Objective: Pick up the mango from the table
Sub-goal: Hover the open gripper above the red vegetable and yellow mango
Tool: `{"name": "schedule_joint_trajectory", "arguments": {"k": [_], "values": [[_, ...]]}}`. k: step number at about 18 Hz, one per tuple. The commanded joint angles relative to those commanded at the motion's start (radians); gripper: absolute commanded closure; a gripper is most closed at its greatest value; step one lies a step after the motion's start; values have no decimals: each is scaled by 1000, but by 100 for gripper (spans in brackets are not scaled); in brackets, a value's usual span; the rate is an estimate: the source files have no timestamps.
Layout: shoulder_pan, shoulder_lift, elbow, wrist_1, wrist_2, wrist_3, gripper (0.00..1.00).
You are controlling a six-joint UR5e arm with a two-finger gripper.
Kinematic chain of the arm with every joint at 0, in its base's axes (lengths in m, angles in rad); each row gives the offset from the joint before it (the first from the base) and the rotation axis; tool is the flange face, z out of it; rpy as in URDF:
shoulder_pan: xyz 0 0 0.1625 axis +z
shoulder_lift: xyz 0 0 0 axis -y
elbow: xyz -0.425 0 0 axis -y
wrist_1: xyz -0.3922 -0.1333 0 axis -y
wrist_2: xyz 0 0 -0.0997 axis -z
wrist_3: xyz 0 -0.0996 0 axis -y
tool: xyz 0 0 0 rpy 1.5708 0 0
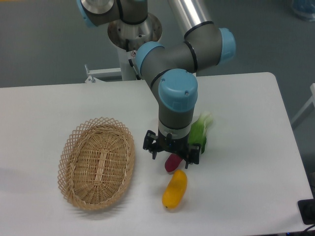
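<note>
No legible text, label, brand, number or sign on anything in view.

Bare table opens right of the mango; magenta vegetable crowds its far end, basket flanks left.

A single fixed camera looks down steeply at the table from in front of its near edge, facing the arm's base beyond the far edge. It stands fairly close: the table's left edge and near corners are cut off, while the far right corner shows, with grey floor behind.
</note>
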Motion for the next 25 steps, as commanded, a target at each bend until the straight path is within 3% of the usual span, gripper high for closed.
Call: {"name": "schedule_joint_trajectory", "arguments": {"k": [5,20,23,25], "values": [[32,17,-29,3,6,66,0],[31,18,-14,18,-54,6,0],[34,6,-32,107,-60,14,0],[37,5,-54,126,-61,22,0]]}}
